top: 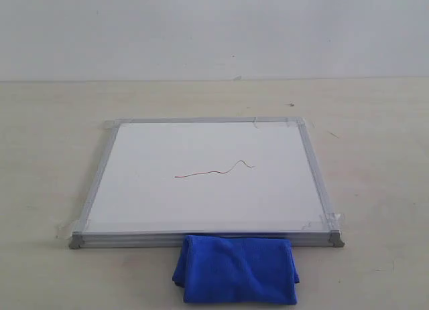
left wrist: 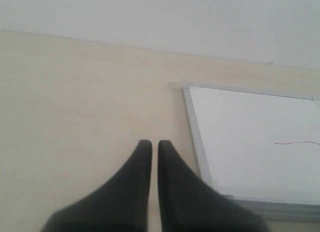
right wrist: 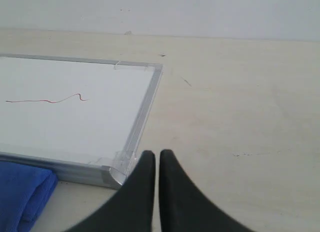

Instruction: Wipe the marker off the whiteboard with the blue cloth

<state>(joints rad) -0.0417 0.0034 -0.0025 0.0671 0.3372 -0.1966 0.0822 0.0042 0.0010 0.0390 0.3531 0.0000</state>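
The whiteboard (top: 201,209) lies flat mid-table, its silver frame taped at the corners. A thin wavy red-brown marker line (top: 214,171) crosses its middle; it also shows as the marker line (right wrist: 47,99) in the right wrist view and the marker line (left wrist: 297,142) in the left. The folded blue cloth (top: 236,268) rests against the board's near edge, seen as the blue cloth (right wrist: 22,194) by the right wrist. Neither arm shows in the exterior view. My left gripper (left wrist: 154,144) is shut, empty, off the board's left side. My right gripper (right wrist: 157,154) is shut, empty, beside the board's near right corner.
The beige table (top: 375,189) spreads around the board, bounded by a pale wall (top: 214,29) at the back. Small dark specks (top: 291,104) lie on the table behind the board.
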